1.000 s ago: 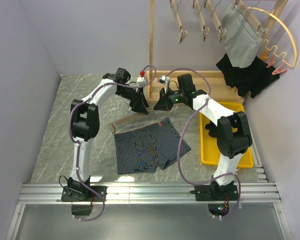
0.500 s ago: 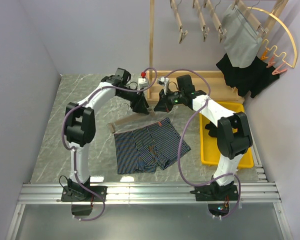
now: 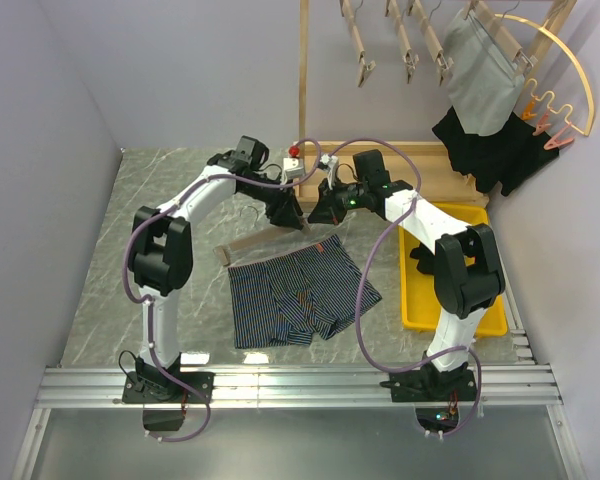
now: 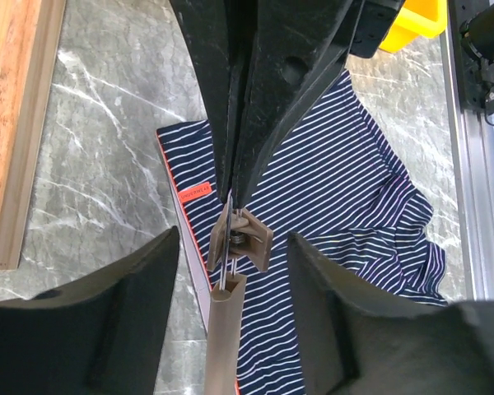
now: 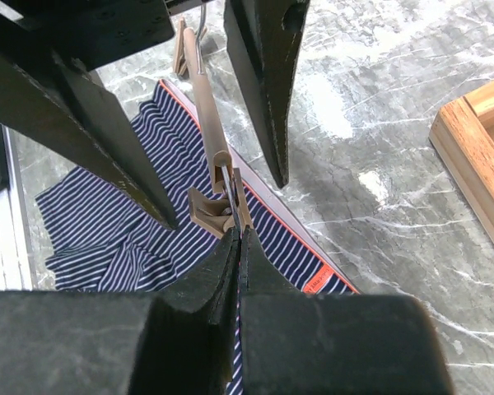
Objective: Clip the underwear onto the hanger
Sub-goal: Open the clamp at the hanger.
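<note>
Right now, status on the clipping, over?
Left gripper open, straddling hanger clip. Right gripper shut, tips at clip. Striped underwear flat under hanger. Nothing blocking.

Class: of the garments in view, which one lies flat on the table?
The navy striped underwear; the grey garment hangs from the rack, and the black garment is bunched at the right.

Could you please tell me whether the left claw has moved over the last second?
Yes. In the top view the left claw has shifted slightly to the right, closer to the rack's upright wooden post.
</note>
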### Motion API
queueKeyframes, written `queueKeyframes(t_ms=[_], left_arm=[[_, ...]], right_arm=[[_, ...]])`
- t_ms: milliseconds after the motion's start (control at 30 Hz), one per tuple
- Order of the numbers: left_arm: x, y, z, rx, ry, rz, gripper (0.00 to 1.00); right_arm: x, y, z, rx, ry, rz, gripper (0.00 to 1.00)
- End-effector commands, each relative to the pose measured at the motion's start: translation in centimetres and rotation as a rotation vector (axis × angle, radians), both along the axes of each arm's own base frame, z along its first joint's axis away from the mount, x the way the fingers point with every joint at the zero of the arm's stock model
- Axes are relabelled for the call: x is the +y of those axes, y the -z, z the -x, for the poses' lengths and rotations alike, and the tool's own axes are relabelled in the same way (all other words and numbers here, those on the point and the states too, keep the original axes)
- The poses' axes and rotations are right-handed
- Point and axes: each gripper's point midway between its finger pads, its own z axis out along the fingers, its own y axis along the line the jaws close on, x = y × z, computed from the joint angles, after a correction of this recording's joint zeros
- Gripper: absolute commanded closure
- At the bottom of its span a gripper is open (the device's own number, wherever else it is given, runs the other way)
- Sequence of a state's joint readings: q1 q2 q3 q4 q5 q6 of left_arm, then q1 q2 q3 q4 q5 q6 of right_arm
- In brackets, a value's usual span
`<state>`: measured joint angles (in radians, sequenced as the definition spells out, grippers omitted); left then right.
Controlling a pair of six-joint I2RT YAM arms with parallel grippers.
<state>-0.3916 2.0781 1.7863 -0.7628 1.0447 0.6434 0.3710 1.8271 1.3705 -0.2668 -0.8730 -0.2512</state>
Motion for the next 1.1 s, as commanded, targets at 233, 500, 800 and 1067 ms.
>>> queueKeyframes(t_ms=[233, 500, 800, 1067], left_arm=[[-0.32, -1.34, 0.39, -0.059, 0.022, 0.012, 0.50], [-0.61, -1.39, 0.64, -0.051, 0.033, 0.016, 0.79], [-0.23, -1.22, 1.18, -0.021, 0.055, 0.043, 1.00], [-0.43, -1.43, 0.42, -0.011, 0.016, 0.037, 0.85]], right_arm=[[0.35, -1.87, 0.04, -0.040, -0.010, -0.019, 1.00], [0.39, -1.90, 0.18, -0.033, -0.012, -0.024, 1.00], [0.12, -1.46, 0.18, 0.004, 0.005, 0.000, 0.80], [0.37, -2.16, 0.25, -0.025, -0.007, -0.024, 1.00]])
